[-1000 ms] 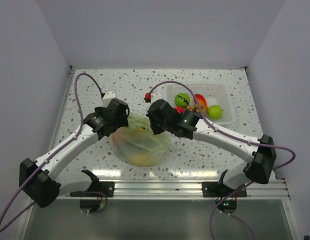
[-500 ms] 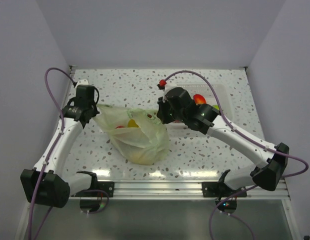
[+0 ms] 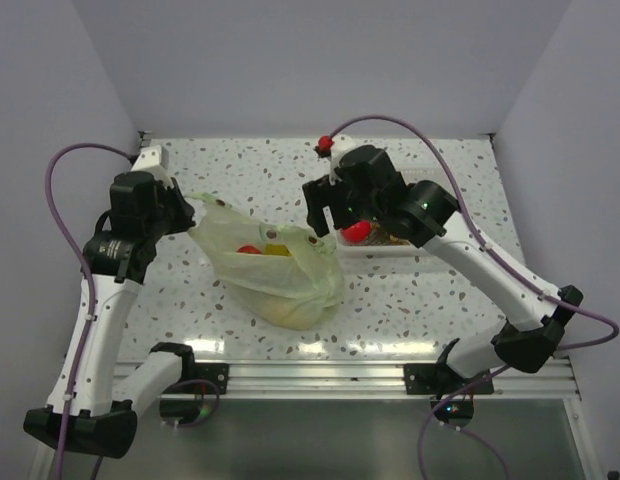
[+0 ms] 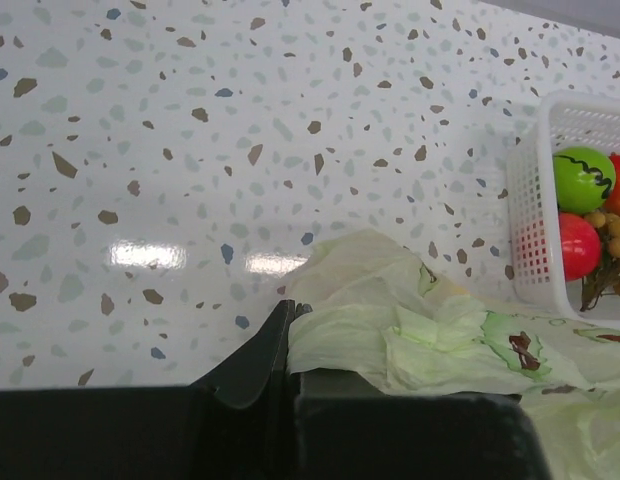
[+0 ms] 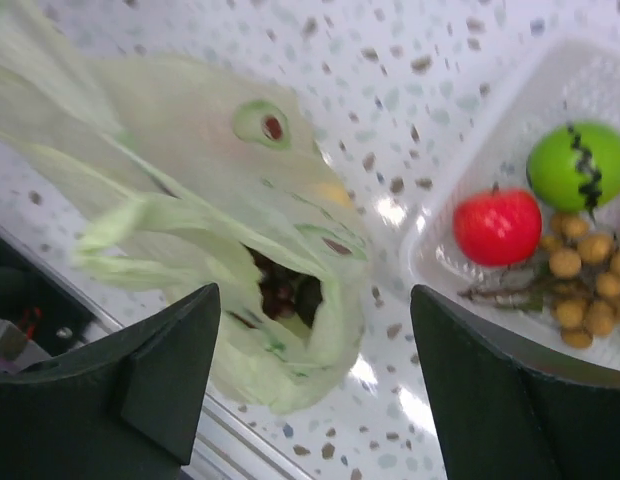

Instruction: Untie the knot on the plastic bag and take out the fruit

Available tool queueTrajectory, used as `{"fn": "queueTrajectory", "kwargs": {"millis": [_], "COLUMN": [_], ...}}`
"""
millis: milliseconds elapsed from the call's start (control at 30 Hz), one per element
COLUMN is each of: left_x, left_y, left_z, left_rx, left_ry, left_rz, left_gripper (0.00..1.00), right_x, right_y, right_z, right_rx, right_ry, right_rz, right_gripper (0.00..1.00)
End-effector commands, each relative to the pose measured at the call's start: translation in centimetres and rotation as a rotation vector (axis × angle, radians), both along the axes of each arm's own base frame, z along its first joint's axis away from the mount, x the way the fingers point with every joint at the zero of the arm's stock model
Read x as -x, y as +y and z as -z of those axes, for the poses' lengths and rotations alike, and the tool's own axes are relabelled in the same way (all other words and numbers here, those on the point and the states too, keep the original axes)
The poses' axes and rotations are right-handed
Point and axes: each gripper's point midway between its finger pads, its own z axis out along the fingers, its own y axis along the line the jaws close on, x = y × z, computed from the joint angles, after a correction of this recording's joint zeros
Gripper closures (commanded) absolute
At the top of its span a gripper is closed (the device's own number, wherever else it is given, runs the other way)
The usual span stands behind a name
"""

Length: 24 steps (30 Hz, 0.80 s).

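The left gripper (image 4: pixel 288 325) is pinched shut on a bit of the pale green see-through plastic bag (image 3: pixel 285 280) and holds it out toward the left edge of the speckled white desk (image 3: pixel 240 170). The right gripper (image 5: pixel 315 295) is wide open with nothing in it, and it hangs over the bag's mouth. The bag lies in the middle of the desk, a bit closer to the near edge. I can see no tight knot; the mouth gapes open, so I think the untying is done and picking out the fruit comes next. A round red fruit (image 3: pixel 249 249) and a yellow fruit (image 3: pixel 275 250) show in the open mouth, and a dark fruit (image 5: pixel 282 292) sits just inside the mouth. To do this well, the left side should hold on tight so the mouth does not flop shut. The right one should go in slowly and grab one fruit, not the thin plastic. The white plastic basket (image 4: pixel 525 215), with a green ball with a dark zigzag (image 5: pixel 578 165) in it, is just beside the right gripper near the far right corner, so mind its wall. There is bare desk along the far edge. The bag's bottom is close to the near edge, so do not drag it that way.
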Motion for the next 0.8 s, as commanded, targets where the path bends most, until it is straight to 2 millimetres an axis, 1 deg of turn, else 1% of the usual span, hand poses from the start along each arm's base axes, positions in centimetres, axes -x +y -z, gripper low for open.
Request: {"fn": "queueTrajectory", "kwargs": {"millis": [0, 67, 100, 133, 200, 233, 267, 300, 333, 367, 400, 433, 467, 533, 567, 633, 667, 733, 767], "left_x": [0.2, 0.1, 0.1, 0.1, 0.1, 0.2, 0.4, 0.5, 0.8, 1.0, 1.2, 1.4, 1.7, 2.1, 2.3, 2.8, 2.9, 3.2, 3.4], "left_y": [-1.1, -1.3, -1.4, -1.4, -1.5, -1.6, -1.7, -1.8, -1.8, -1.9, -1.9, -1.8, -1.8, -1.8, -2.0, -2.1, -2.2, -2.0, -1.7], "left_z": [-1.7, -2.1, -2.1, -2.1, -2.0, -1.9, -1.6, -1.4, -1.4, -1.2, -1.0, -0.9, -0.6, -0.2, 0.5, 0.6, 1.3, 2.0, 2.8], "left_rx": [0.057, 0.07, 0.075, 0.078, 0.086, 0.089, 0.097, 0.101, 0.106, 0.11, 0.112, 0.11, 0.111, 0.115, 0.124, 0.137, 0.143, 0.141, 0.138], "left_ry": [-0.004, -0.006, -0.001, 0.001, 0.008, 0.012, 0.019, 0.021, 0.019, 0.023, 0.024, 0.026, 0.03, 0.036, 0.052, 0.047, 0.054, 0.056, 0.066], "left_rz": [0.043, 0.046, 0.046, 0.046, 0.046, 0.047, 0.053, 0.054, 0.055, 0.061, 0.058, 0.057, 0.056, 0.057, 0.064, 0.064, 0.063, 0.046, 0.027], "left_gripper": [1.0, 1.0, 1.0, 1.0, 1.0, 1.0, 1.0, 1.0, 1.0, 1.0, 1.0, 1.0, 1.0, 1.0, 1.0, 1.0, 1.0, 1.0, 1.0], "right_x": [1.6, 2.4, 3.6, 3.6, 4.4, 4.2, 4.0, 3.9, 3.6, 3.1, 2.7, 2.5, 2.4, 1.9, 1.8, 1.2, 1.4, 2.1, 2.9], "right_y": [2.9, 4.4, 6.0, 7.5, 9.9, 10.9, 12.0, 12.5, 12.9, 13.5, 13.4, 13.5, 13.7, 13.3, 13.0, 12.0, 11.4, 10.8, 10.0], "right_z": [-7.5, -8.5, -10.7, -9.9, -9.7, -8.5, -8.4, -6.1, -5.0, -4.4, -1.7, -0.6, 1.8, 4.2, 6.6, 8.9, 11.0, 12.9, 14.6], "right_rx": [-0.071, -0.049, -0.081, -0.06, -0.094, -0.086, -0.112, -0.083, -0.077, -0.084, -0.038, -0.027, -0.004, 0.028, 0.055, 0.094, 0.114, 0.132, 0.155], "right_ry": [-0.116, -0.135, -0.172, -0.16, -0.135, -0.119, -0.131, -0.102, -0.092, -0.103, -0.08, -0.069, -0.051, -0.043, -0.034, -0.039, -0.026, 0.01, 0.046], "right_rz": [-0.156, -0.206, -0.253, -0.279, -0.334, -0.341, -0.348, -0.352, -0.346, -0.336, -0.316, -0.31, -0.306, -0.273, -0.254, -0.2, -0.195, -0.195, -0.202], "right_gripper": [0.2, 0.22, 0.24, 0.27, 0.37, 0.4, 0.44, 0.5, 0.51, 0.54, 0.59, 0.61, 0.62, 0.62, 0.62, 0.59, 0.58, 0.56, 0.51]}}
